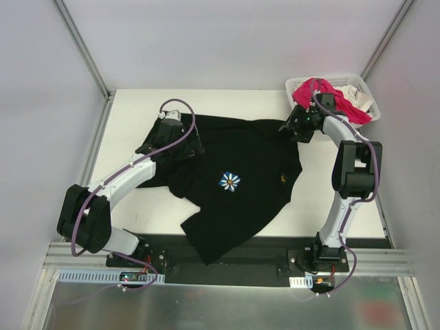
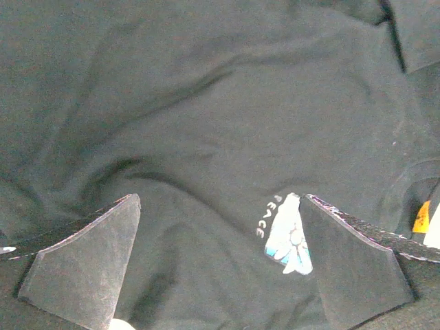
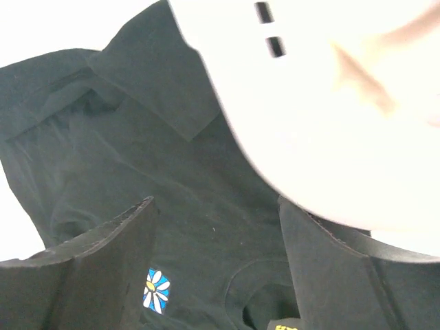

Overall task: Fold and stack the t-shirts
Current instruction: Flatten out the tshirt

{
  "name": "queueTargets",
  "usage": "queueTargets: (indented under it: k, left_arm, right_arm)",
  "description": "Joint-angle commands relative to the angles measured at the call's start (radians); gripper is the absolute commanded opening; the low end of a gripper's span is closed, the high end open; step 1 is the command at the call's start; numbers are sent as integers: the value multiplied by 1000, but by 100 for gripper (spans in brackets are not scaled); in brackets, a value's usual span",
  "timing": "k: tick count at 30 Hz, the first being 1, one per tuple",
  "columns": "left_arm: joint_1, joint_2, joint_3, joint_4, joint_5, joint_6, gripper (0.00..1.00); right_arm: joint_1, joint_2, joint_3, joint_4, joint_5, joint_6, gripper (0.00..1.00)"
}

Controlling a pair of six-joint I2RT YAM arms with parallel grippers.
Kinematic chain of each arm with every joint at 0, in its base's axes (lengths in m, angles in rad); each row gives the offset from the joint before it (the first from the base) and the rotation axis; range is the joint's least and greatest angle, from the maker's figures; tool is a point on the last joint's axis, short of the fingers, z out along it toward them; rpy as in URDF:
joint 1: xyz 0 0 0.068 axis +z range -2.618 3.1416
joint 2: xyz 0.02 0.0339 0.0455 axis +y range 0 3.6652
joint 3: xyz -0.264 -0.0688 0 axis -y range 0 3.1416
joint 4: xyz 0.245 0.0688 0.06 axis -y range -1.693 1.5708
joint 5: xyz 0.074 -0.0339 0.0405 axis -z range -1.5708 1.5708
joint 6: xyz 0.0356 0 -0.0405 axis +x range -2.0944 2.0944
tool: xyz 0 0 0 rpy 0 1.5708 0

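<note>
Hovering wide-jawed over the black t-shirt [image 1: 254, 199]: left gripper [image 2: 220, 199], right gripper [image 3: 214, 203]

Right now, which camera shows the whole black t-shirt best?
Top external: nearly the whole black t-shirt shows, edge to edge. Left wrist shows only cloth around the daisy print; right wrist shows another patch, the print small.

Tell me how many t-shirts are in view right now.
3. The large black cloth t-shirt with a daisy print lies spread on the table; the bright pink t-shirt and a white t-shirt sit in the white plastic lattice basket. Others may be hidden under them.
</note>
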Motion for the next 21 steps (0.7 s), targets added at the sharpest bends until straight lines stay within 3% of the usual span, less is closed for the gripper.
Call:
queueTargets:
  k: [1,2,5,10,13,14,15,17,21]
  left_arm:
    - [-11,-57,52,-41,-21,84,99]
    - [-14,-64,52,-41,-29,100,99]
    - [-20,-68,63,-39,-41,117,99]
    - [-29,-47,75,-41,-23,129,99]
    - [-41,-48,75,-39,-13,147,99]
    - [-49,-50,77,-41,-15,172,99]
    - [-57,-54,77,-35,-24,187,99]
    - [-69,-59,72,-13,-50,248,99]
    - [-70,-87,-6,198,15,350,99]
  right_arm:
    - [-39,-19,-50,57,-70,47,69]
    - [-38,-62,-80,86,-74,53,61]
    - [-38,-102,-153,146,-75,71,49]
    - [-38,-144,-171,136,-67,61,40]
    - [-62,-141,-98,65,-27,38,34]
    - [-64,-147,-70,61,-56,36,12]
    - [-59,-156,-62,58,-64,36,1]
    - [-36,-188,-52,53,-58,6,1]
    - [10,-295,-120,97,-70,-77,1]
